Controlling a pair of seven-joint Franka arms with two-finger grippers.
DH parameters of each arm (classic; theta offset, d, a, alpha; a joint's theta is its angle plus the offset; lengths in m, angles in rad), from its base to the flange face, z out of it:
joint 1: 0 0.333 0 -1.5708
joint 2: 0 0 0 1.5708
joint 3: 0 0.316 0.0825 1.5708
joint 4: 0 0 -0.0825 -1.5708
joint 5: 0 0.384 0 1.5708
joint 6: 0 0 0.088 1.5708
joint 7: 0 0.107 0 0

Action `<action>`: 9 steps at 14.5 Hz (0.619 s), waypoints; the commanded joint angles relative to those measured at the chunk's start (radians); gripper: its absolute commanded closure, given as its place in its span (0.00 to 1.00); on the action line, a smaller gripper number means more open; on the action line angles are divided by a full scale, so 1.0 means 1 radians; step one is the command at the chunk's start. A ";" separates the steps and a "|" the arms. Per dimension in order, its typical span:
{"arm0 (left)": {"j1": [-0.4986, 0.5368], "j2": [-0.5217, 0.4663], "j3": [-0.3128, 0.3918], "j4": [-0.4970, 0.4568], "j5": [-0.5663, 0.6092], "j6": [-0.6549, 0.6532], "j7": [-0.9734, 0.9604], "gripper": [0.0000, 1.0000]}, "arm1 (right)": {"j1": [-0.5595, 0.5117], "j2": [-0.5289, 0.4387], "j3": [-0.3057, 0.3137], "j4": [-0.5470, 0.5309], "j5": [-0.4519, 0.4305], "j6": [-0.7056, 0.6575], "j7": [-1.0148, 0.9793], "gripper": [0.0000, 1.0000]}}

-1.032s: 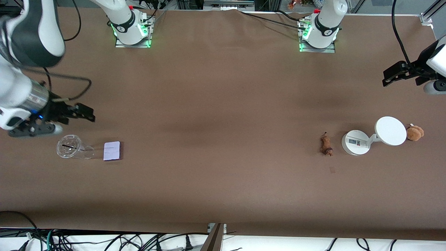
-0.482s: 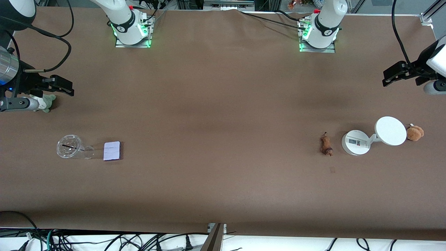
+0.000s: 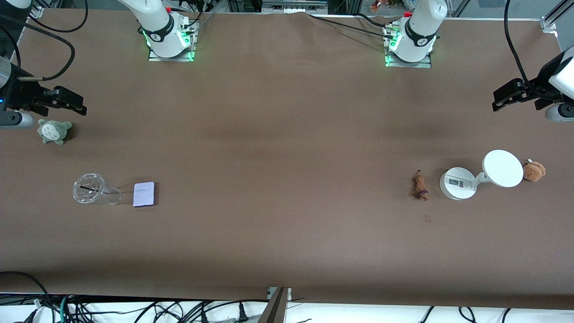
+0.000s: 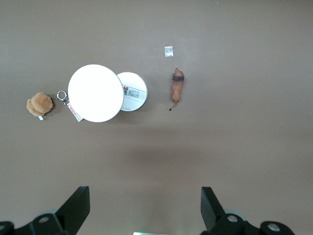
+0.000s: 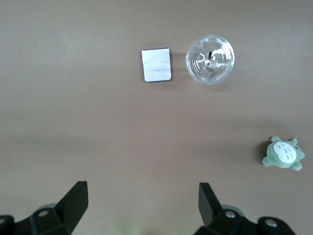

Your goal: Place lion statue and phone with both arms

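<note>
The lion statue (image 3: pixel 420 187), a tiny orange-brown figurine with a darker head, lies on the table toward the left arm's end; it also shows in the left wrist view (image 4: pixel 177 88). The phone (image 3: pixel 144 194), a pale lavender rectangle, lies flat toward the right arm's end, beside a clear cup; it also shows in the right wrist view (image 5: pixel 156 64). My left gripper (image 3: pixel 506 96) (image 4: pixel 144 198) is open and empty, high over bare table at the left arm's end. My right gripper (image 3: pixel 71 102) (image 5: pixel 142 196) is open and empty, high over the table's right-arm end, above bare table.
A clear plastic cup (image 3: pixel 92 189) stands beside the phone. A green plush toy (image 3: pixel 54 131) lies well off to one side of the right gripper. A white round-based stand with a disc (image 3: pixel 457 183) and a fluffy brown plush (image 3: pixel 533 171) sit beside the lion statue.
My right arm has drawn back from over the cup toward the table's edge and its own base side, uncovering the green plush. The left arm has not moved.
</note>
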 commanded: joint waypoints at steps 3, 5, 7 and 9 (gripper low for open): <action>0.004 0.014 0.001 0.029 -0.003 -0.005 0.000 0.00 | -0.125 -0.069 0.116 -0.076 -0.019 0.041 0.015 0.00; 0.004 0.014 0.001 0.029 -0.003 -0.005 0.000 0.00 | -0.139 -0.071 0.116 -0.064 -0.019 0.032 0.009 0.00; 0.003 0.014 0.001 0.029 -0.003 -0.005 0.000 0.00 | -0.139 -0.072 0.116 -0.064 -0.025 -0.002 0.012 0.00; 0.004 0.014 0.001 0.029 -0.003 -0.005 0.000 0.00 | -0.136 -0.074 0.119 -0.064 -0.025 -0.010 0.012 0.00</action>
